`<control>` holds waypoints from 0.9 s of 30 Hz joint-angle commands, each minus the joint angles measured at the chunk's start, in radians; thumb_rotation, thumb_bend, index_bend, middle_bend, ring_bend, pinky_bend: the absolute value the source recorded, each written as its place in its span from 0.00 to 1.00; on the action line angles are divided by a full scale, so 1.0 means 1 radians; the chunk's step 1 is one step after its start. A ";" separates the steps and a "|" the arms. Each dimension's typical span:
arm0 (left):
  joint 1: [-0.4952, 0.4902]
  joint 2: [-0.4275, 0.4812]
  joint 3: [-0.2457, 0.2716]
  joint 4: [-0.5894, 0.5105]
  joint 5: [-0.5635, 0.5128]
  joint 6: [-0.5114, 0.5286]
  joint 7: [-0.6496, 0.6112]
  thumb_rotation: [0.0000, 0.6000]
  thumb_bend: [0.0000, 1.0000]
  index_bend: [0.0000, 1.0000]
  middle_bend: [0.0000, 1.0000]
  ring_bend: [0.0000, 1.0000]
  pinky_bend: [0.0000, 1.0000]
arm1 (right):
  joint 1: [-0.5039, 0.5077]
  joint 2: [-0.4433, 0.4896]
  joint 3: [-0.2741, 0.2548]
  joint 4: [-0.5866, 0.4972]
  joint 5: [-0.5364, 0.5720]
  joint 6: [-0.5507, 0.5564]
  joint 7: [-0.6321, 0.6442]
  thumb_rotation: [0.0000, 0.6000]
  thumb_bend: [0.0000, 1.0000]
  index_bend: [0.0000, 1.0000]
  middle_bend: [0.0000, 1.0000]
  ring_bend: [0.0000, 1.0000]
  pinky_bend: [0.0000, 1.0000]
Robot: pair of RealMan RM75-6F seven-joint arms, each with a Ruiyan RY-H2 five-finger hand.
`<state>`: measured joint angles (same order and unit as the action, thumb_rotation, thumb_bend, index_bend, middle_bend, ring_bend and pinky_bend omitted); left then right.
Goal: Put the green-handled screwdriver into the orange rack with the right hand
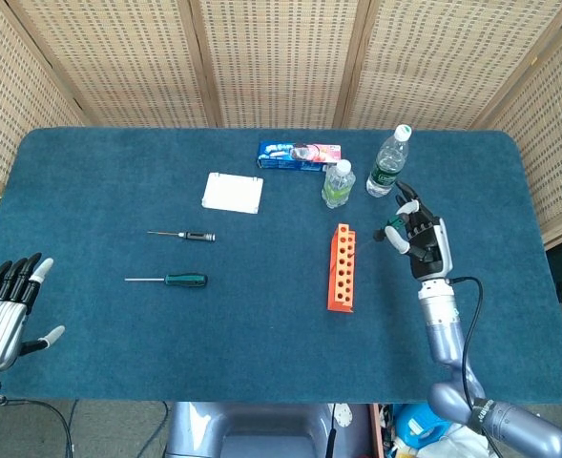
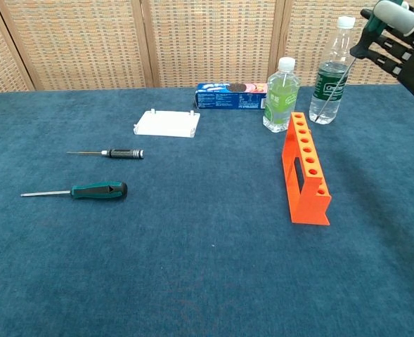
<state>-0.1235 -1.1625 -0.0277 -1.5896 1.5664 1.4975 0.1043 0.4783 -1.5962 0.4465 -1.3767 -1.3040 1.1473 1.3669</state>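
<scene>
My right hand [image 1: 420,239] hovers just right of the upright orange rack [image 1: 342,268] and pinches a green-handled screwdriver [image 1: 392,230]. Its thin shaft [image 2: 335,84] slants down and left toward the rack's far end, with the tip still above and behind the rack [image 2: 306,168]. In the chest view the hand [image 2: 398,34] is at the top right corner. A second green-handled screwdriver [image 1: 170,280] lies flat on the table at the left. My left hand [image 1: 6,311] stays open, holding nothing, off the table's front left corner.
A black-handled screwdriver [image 1: 186,235] lies behind the green one. A white block [image 1: 233,192], a blue snack box [image 1: 299,154] and two water bottles [image 1: 338,183] [image 1: 387,162] stand at the back, the bottles close behind the rack and my right hand.
</scene>
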 commanded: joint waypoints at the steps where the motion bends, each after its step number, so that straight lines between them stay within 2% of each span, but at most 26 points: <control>1: -0.001 -0.001 0.000 0.001 -0.001 -0.001 0.000 1.00 0.00 0.00 0.00 0.00 0.00 | 0.003 -0.005 -0.001 0.006 0.002 0.000 0.003 1.00 0.21 0.73 0.15 0.00 0.00; 27: -0.005 -0.002 0.003 0.001 0.000 -0.007 -0.001 1.00 0.00 0.00 0.00 0.00 0.00 | 0.016 -0.048 -0.015 0.048 0.008 0.002 0.012 1.00 0.20 0.73 0.15 0.00 0.00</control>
<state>-0.1281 -1.1647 -0.0244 -1.5884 1.5661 1.4900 0.1032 0.4938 -1.6431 0.4324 -1.3291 -1.2954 1.1490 1.3800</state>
